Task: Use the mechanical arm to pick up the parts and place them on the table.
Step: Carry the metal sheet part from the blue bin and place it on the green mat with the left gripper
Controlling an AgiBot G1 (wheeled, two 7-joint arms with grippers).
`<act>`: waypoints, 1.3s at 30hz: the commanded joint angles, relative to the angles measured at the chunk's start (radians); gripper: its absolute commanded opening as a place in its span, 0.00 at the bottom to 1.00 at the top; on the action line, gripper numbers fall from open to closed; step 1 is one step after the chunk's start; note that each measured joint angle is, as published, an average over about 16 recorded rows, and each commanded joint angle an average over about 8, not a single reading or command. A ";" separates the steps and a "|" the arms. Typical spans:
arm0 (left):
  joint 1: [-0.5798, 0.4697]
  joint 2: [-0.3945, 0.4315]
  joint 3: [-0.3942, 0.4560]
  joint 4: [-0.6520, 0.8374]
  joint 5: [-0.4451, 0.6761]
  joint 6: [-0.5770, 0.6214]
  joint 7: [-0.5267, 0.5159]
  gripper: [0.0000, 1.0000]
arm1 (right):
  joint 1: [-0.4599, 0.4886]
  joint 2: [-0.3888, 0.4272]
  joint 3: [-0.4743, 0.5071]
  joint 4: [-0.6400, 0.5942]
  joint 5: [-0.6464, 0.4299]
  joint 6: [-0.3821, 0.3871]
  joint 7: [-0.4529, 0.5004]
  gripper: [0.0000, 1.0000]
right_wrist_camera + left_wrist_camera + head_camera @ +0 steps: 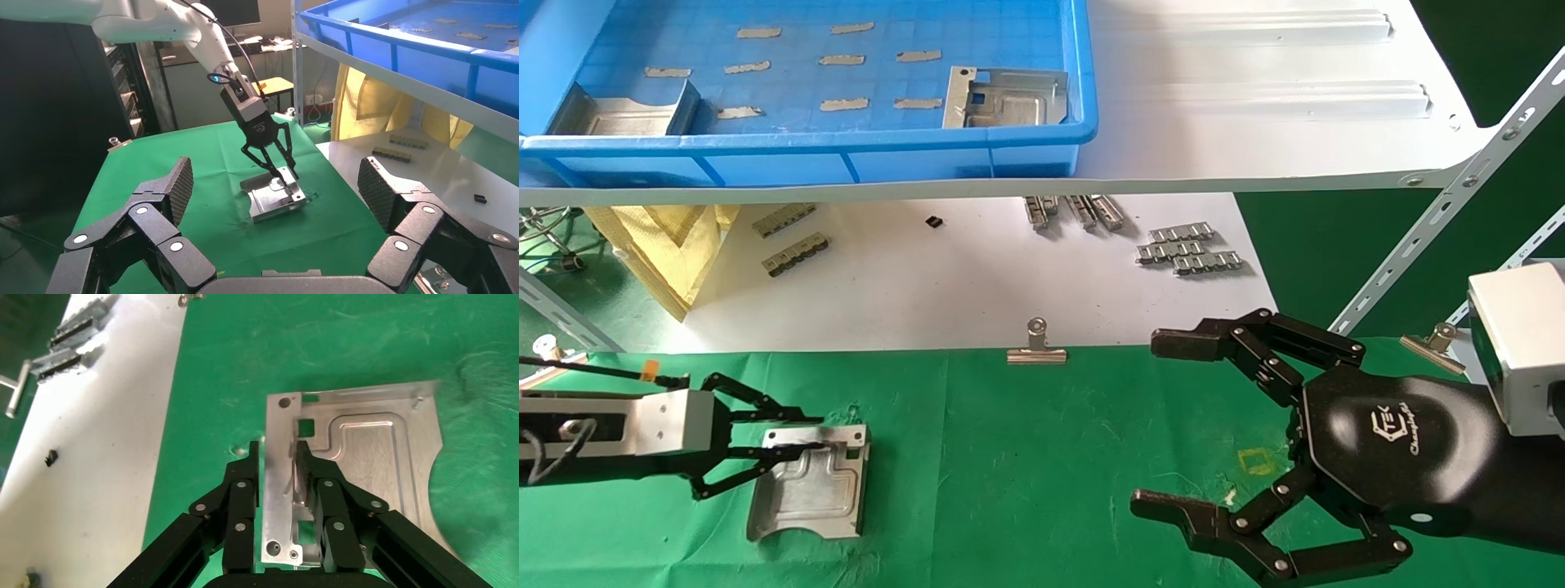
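One part [809,482], a silver stamped plate, lies flat on the green table [1026,474] at the left. My left gripper [795,433] reaches in from the left, slightly open and opening, astride the plate's raised far edge strip. The left wrist view shows its black fingers [243,490] on either side of that strip of the part [379,459]. Two more parts [1005,98] [621,114] lie in the blue tray [846,143] on the shelf. My right gripper [1156,425] hovers open and empty over the table's right side. The right wrist view shows the plate [272,199] and the left gripper [283,174] farther off.
The white shelf [1254,122] overhangs the back. Below it, a white board [968,278] holds ribbed metal strips [1189,249] [793,241]. Binder clips [1036,347] [1434,343] sit at the cloth's far edge. A yellow square mark [1258,461] lies near the right gripper.
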 commanded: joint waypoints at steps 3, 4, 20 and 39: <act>-0.016 0.019 -0.007 0.040 -0.011 0.014 0.025 1.00 | 0.000 0.000 0.000 0.000 0.000 0.000 0.000 1.00; -0.018 0.020 -0.012 0.044 -0.022 0.023 0.019 1.00 | 0.000 0.000 0.000 0.000 0.000 0.000 0.000 1.00; 0.128 -0.023 -0.113 -0.025 -0.350 0.069 -0.355 1.00 | 0.000 0.000 0.000 0.000 0.000 0.000 0.000 1.00; 0.189 -0.051 -0.188 -0.201 -0.335 0.048 -0.444 1.00 | 0.000 0.000 0.000 0.000 0.000 0.000 0.000 1.00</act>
